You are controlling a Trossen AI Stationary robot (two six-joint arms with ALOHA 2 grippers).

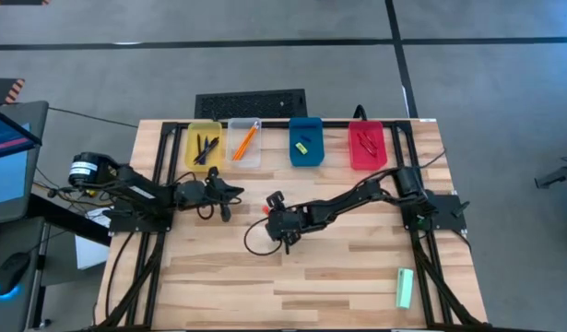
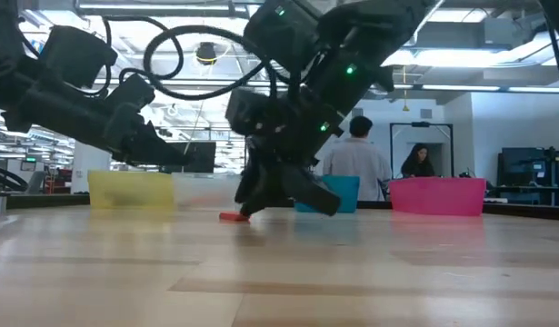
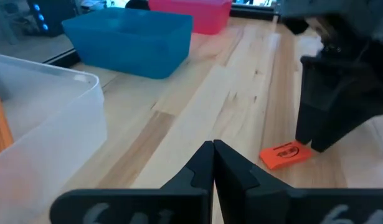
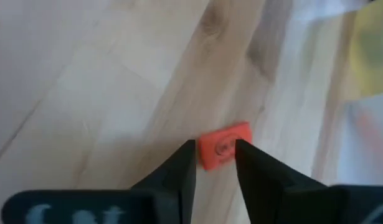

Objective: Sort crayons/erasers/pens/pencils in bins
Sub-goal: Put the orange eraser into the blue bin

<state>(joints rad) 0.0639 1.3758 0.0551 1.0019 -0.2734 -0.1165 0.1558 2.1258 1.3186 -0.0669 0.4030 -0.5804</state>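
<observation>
A red-orange eraser (image 4: 223,144) lies flat on the table near its middle, also seen as the eraser (image 3: 284,154) and eraser (image 1: 263,209). My right gripper (image 4: 214,152) reaches in from the table's right, pointing down at it, open, with one fingertip on each side. My left gripper (image 3: 213,158) is shut and empty, hovering just left of the eraser (image 1: 230,195). Along the far edge stand the yellow bin (image 1: 205,145) with dark pens, the clear bin (image 1: 245,143) with orange pencils, the blue bin (image 1: 305,141) with a yellow eraser, and the red bin (image 1: 367,146) with crayons. My right gripper straddles the eraser from above, slanting in from the table's right, with its fingers (image 4: 186,163) close beside it. I cannot tell whether they touch it. The eraser rests flat on the wood.
A pale green bar (image 1: 405,288) lies near the table's near right corner. A dark keyboard (image 1: 251,101) sits beyond the far edge. Bare wood (image 1: 292,277) spreads across the near half. People stand in the room behind the table (image 2: 356,159).
</observation>
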